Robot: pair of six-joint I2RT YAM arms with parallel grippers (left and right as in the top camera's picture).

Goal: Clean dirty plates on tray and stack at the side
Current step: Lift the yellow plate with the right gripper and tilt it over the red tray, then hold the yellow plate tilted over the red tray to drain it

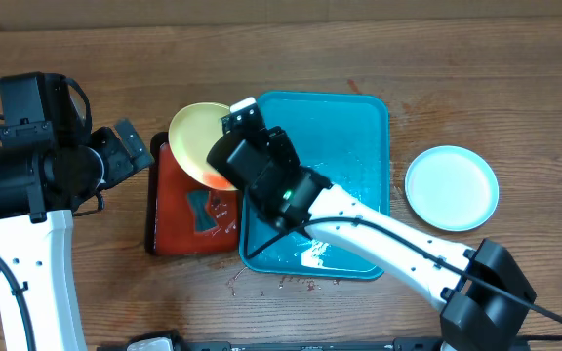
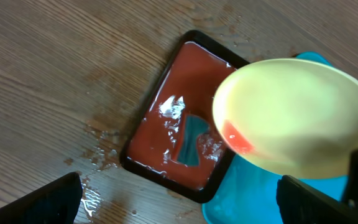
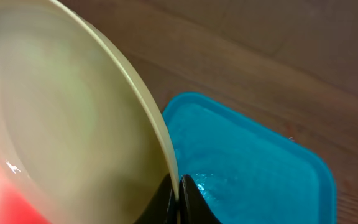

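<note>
Right gripper point(image 3: 179, 194) pinches the yellow plate point(image 1: 195, 136) by its rim, tilted above the red tray point(image 1: 179, 232) beside the blue tray point(image 1: 371, 122). Left gripper point(image 1: 137, 148) is wide and empty. Cleaning step, I judge: the smear needs rinsing off, then stacking on the white plate point(image 1: 452, 187).

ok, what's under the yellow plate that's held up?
Under the yellow plate: a corner of the red tray and the left rim of the turquoise tray. The red tray holds wet film and a teal scrap. Anything on the covered corner is hidden.
</note>
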